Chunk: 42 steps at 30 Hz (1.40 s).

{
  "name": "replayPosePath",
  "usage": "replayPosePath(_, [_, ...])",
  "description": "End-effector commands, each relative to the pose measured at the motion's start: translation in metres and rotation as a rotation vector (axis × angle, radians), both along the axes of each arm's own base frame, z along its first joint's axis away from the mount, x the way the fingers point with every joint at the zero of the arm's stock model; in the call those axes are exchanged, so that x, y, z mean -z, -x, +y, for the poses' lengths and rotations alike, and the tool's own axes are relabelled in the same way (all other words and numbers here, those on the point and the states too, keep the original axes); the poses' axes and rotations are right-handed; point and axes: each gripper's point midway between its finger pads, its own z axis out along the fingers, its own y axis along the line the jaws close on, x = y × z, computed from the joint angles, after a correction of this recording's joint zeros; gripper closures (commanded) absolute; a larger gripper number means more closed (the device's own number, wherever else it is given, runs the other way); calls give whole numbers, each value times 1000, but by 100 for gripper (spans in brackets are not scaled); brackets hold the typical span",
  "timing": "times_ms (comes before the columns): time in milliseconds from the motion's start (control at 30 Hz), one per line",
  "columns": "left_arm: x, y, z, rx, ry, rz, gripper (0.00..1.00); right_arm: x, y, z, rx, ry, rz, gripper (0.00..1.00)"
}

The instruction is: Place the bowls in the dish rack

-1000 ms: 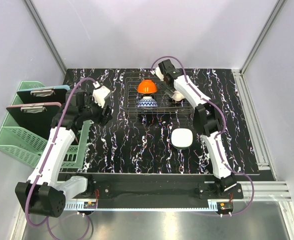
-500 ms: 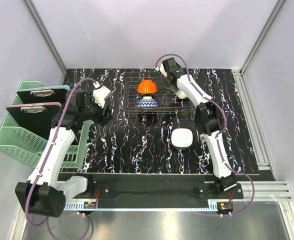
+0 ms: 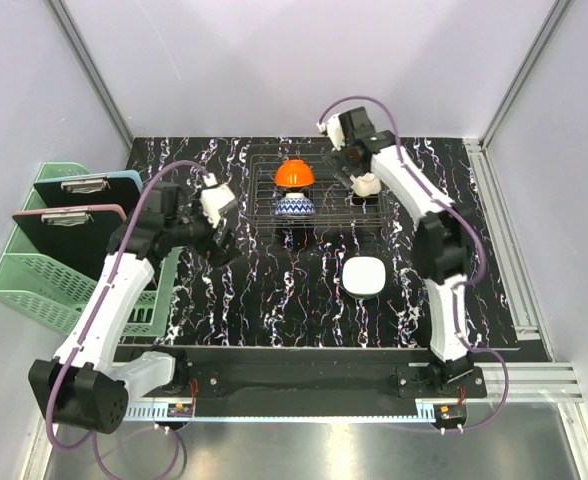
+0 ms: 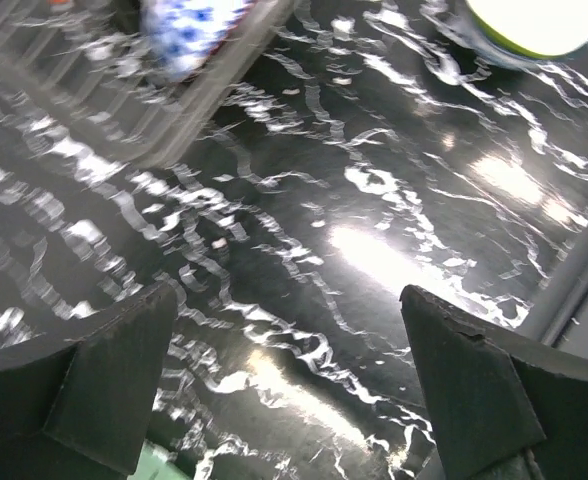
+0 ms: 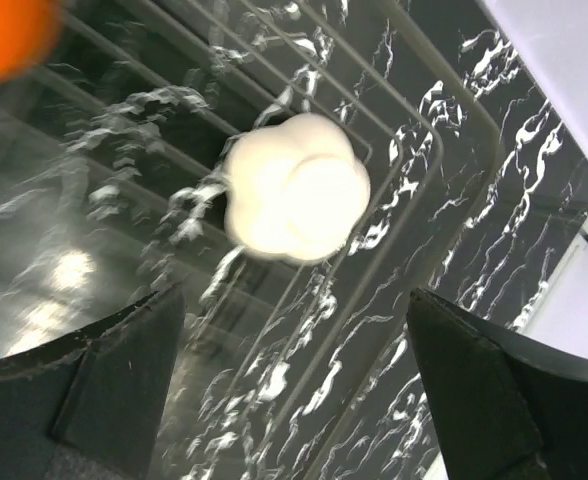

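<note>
My left pincer (image 4: 289, 295) and right pincer (image 5: 294, 300) are open, empty. Right hangs over dish rack (image 3: 334, 205). In rack: cream bowl (image 5: 296, 200) inverted at 3 o'clock, orange bowl (image 3: 295, 173) at 10, blue-patterned bowl (image 3: 295, 206) at 8. White bowl (image 3: 366, 275) sits on worktop (image 3: 274, 290).

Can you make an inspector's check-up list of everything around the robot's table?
Surface: black marbled table, no spills seen.
Job's things: orange bowl, blue bowl and cream bowl are in the rack; white bowl sits on the table, outside the rack.
Clutter: green basket holding two clipboards, at the table's left edge.
Claws: left claw open and empty, over the table; right claw open, above the cream bowl.
Cables: a purple cable runs along each arm; no snag seen.
Surroundings: pale walls, metal rails on the right.
</note>
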Motion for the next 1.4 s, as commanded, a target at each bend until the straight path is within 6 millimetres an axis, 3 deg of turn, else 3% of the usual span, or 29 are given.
replayPosePath(0, [0, 7, -44, 182, -5, -8, 1, -102, 56, 16, -69, -316, -87, 0])
replayPosePath(100, [11, 3, -74, 245, -55, 13, 1, -126, 88, 0, -67, -424, -92, 0])
replayPosePath(133, [13, -4, -80, 234, -85, -2, 1, -130, 91, -19, -34, -448, -100, 0])
replayPosePath(167, [17, -4, -100, 274, -102, 7, 1, -141, 104, -29, -25, -476, -117, 0])
replayPosePath(233, [21, -10, -117, 278, -132, 11, 1, -149, 123, -46, -13, -518, -127, 0])
replayPosePath(267, [24, -11, -138, 304, -136, 29, 1, -150, 126, -62, 16, -513, -138, 0])
replayPosePath(400, [29, -9, -187, 345, -135, 78, 1, -137, 157, -87, 20, -458, -141, 0])
replayPosePath(567, [42, -7, -235, 354, -125, 166, 1, -101, 199, -95, 28, -436, -70, 18])
replayPosePath(667, [53, -8, -246, 348, -132, 208, 1, -76, 217, -93, 32, -449, -2, 34])
replayPosePath(733, [62, -9, -248, 343, -139, 231, 1, -54, 228, -89, 27, -463, 64, 39])
replayPosePath(833, [72, -8, -245, 326, -157, 254, 1, -31, 241, -82, 12, -483, 150, 40])
replayPosePath(933, [80, -9, -244, 311, -170, 266, 1, -21, 251, -72, -18, -529, 217, 40])
replayPosePath(1067, [84, -12, -239, 296, -193, 252, 1, -14, 257, -56, -43, -599, 309, 41])
replayPosePath(1367, [86, -12, -242, 290, -180, 259, 1, 33, 275, -38, -48, -559, 490, 44])
